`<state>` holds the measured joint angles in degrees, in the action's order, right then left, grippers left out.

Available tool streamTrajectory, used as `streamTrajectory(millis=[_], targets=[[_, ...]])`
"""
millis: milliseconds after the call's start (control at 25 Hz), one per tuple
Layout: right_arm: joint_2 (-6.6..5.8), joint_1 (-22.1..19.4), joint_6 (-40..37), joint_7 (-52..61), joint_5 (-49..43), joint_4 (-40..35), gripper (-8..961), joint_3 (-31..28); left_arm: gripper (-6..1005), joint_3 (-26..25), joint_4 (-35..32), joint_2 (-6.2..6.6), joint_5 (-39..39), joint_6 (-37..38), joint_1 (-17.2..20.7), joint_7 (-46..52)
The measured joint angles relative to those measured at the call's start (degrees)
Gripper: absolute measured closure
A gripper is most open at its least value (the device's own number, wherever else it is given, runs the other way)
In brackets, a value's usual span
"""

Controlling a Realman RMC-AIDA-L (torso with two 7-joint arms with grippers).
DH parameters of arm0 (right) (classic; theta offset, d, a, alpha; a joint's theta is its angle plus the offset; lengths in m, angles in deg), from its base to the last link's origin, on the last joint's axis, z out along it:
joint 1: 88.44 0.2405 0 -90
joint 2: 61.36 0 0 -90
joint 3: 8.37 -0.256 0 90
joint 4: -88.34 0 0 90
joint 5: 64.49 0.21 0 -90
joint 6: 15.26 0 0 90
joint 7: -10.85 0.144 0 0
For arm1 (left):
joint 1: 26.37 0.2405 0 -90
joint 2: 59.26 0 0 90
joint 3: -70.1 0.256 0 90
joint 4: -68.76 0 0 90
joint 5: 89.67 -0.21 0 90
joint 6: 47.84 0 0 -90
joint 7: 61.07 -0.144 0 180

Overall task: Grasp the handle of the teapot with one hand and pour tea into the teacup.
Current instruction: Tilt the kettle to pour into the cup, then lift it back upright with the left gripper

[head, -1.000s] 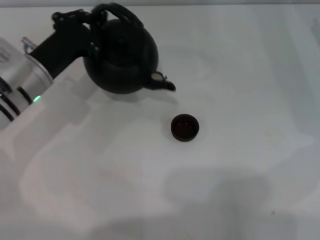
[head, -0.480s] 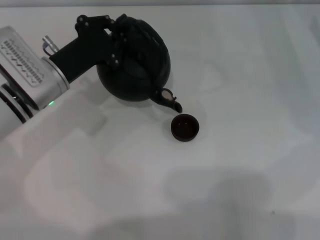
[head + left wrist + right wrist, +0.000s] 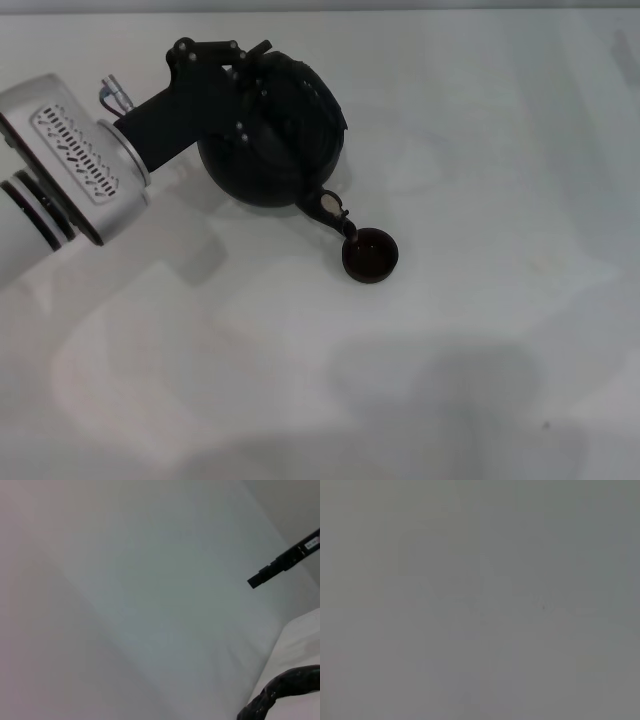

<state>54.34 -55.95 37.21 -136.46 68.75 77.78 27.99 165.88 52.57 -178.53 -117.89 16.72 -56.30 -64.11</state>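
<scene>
The right arm and its gripper appear in no view, and the right wrist view gives only a flat grey blur with nothing to make out. In the left wrist view most of the field is pale blank surface; a curved piece of the handle (image 3: 285, 692), dark and knobbly as if wrapped, enters at one corner and is cut off by the edge, and a thin black bar with a small white label crosses the far side, too little of it showing to name. From the head view the left gripper (image 3: 243, 72) is a black, angular, jointed clamp on a silver cylindrical wrist with a slotted vent, and it is closed around the top handle (image 3: 290, 70) of the teapot (image 3: 275, 140), though black on black makes the exact line where its fingers (image 3: 205, 55) meet the bail hard to separate. The teapot is round, matte and black, hanging directly below and just beyond the gripper, tilted so that its short stubby spout (image 3: 335, 212) points down and away from the wrist. The spout's tip sits right at the near rim of the teacup (image 3: 370, 254), a small round dark handleless cup standing on the white table (image 3: 480, 150) just beyond the spout. Whether liquid runs from the spout cannot be told; the cup's inside is dark with faint glints.
</scene>
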Motion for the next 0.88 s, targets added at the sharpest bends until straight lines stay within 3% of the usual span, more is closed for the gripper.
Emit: streamTrajectory(millis=[880], targets=[[0.14,0.1,0.0,0.0,1.5,0.2,114,-0.1,913,1.6,-0.7,-0.09,0.1,0.0,-0.6,-6.3]])
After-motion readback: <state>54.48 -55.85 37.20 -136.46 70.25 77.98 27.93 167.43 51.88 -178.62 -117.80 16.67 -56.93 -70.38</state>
